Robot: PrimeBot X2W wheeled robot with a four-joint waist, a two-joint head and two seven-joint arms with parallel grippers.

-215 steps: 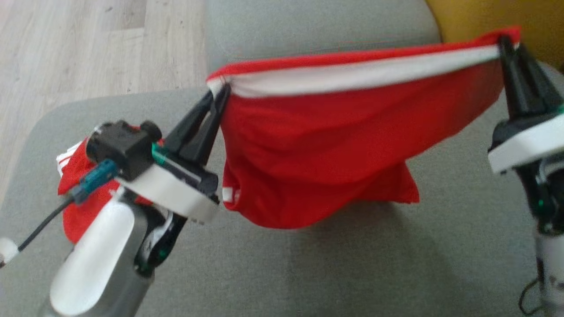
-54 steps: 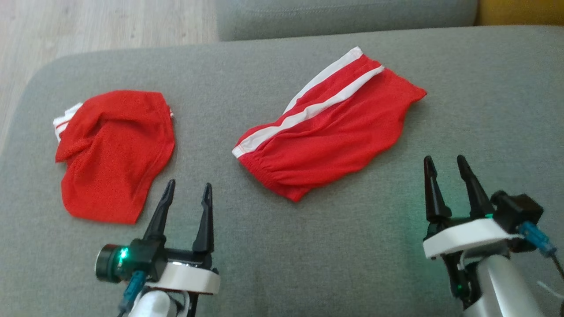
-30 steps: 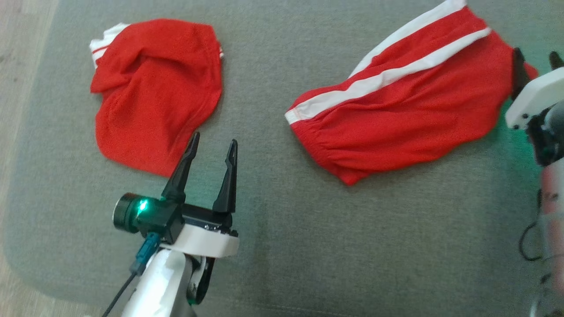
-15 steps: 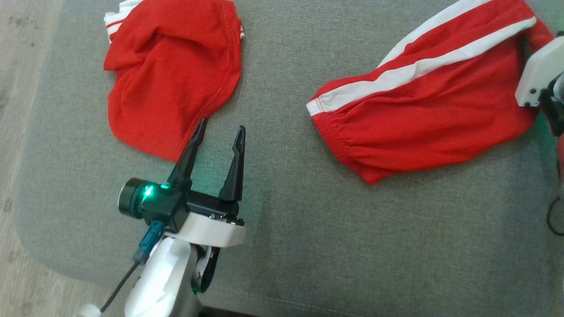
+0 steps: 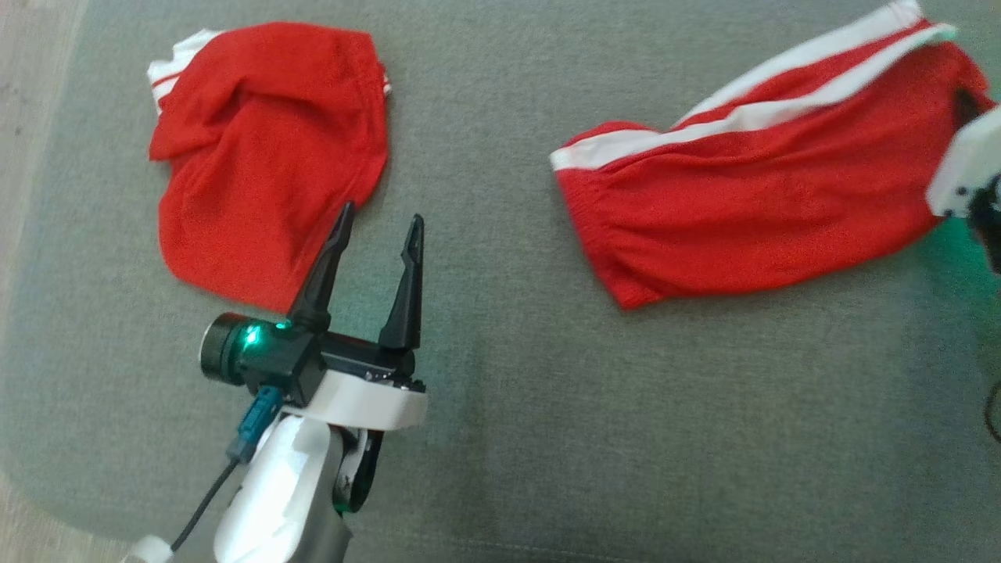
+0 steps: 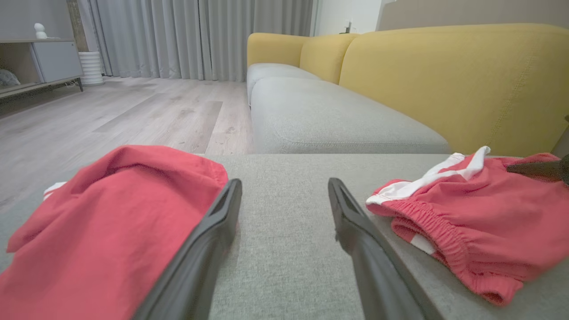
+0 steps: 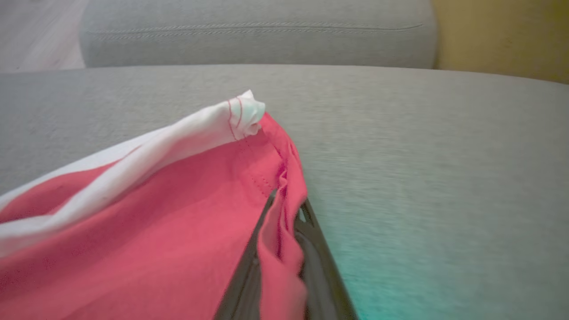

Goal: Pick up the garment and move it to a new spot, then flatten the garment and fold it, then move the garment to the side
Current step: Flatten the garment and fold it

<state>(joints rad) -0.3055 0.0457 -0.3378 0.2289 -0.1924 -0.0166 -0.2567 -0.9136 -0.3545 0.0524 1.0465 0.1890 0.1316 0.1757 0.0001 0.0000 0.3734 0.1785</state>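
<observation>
In the head view the garment (image 5: 743, 211) – red shorts with two white side stripes – lies stretched across the right part of the grey cushion (image 5: 626, 430), waistband end toward the middle. The right gripper (image 5: 966, 105) sits at its far right end, fingers sunk into the cloth. A second red garment (image 5: 266, 156) lies crumpled on the left, well apart from the first. The left gripper (image 5: 382, 215) hovers just beside that second piece's lower edge, its jaws spread wide with nothing between them. The left wrist view shows the same wide gap between the left gripper's fingers (image 6: 213, 231), with bare cushion (image 6: 284, 249) in it, the second piece (image 6: 111, 222) to one side and the garment (image 6: 480, 222) to the other. One dark finger (image 6: 538, 169) of the right gripper rests on the garment's top. A yellow sofa back (image 6: 444, 80) rises behind. In the right wrist view the right gripper (image 7: 284, 213) is pinched together on a fold of the garment's red hem (image 7: 280, 231) – the white stripe (image 7: 200, 129) bunches up just above.
</observation>
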